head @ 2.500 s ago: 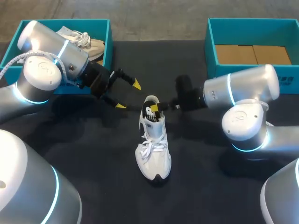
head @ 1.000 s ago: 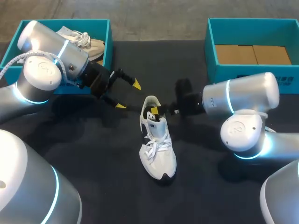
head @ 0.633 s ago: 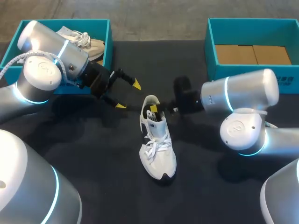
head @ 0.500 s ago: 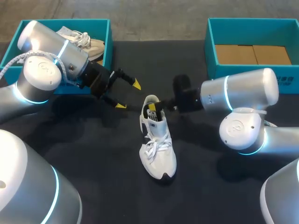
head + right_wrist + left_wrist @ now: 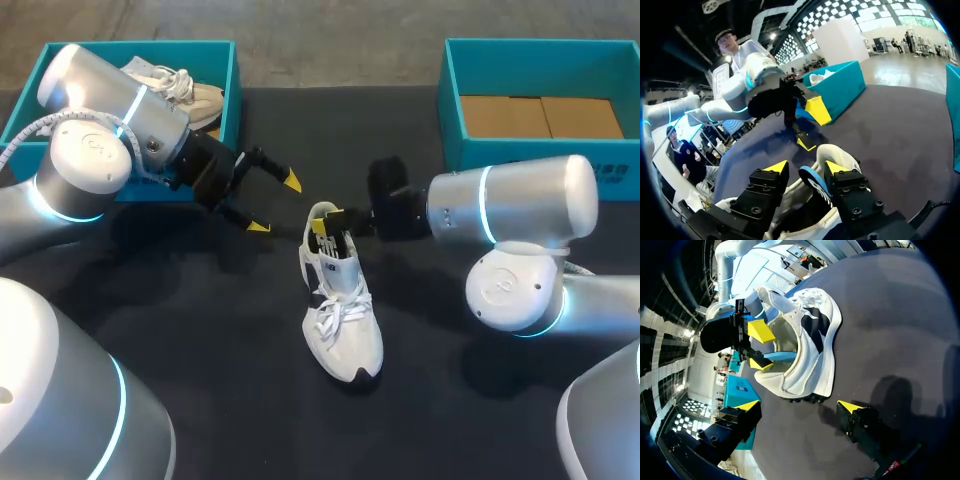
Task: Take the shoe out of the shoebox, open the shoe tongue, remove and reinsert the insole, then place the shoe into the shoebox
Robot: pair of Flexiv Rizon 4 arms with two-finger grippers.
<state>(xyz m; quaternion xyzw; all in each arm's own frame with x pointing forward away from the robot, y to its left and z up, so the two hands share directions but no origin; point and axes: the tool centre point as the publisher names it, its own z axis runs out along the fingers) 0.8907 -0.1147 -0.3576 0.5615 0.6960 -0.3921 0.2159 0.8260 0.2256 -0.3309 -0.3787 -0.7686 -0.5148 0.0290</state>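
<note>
The white shoe [image 5: 340, 300] lies on the dark worktop [image 5: 200, 320] between the two arms, out of both boxes, its heel toward the far edge and its toe toward the near edge. The right gripper [image 5: 328, 222] sits at the heel opening. In the right wrist view the blue insole [image 5: 815, 186] of the shoe stands between the jaws, which are set narrow; whether both press on it I cannot tell. Compared with the picture of 2.5 s ago, the toe has swung toward the right arm's side, and the right gripper has edged a little toward the left arm.

The left gripper [image 5: 275, 205] hangs just off the heel, apart from the shoe, jaws wide and holding nothing; it has not moved. Behind it is the left box [image 5: 232, 90], teal, with a second shoe [image 5: 185, 90] in it. The right box [image 5: 450, 110] stands at the far right, well apart from the shoe on the worktop.
</note>
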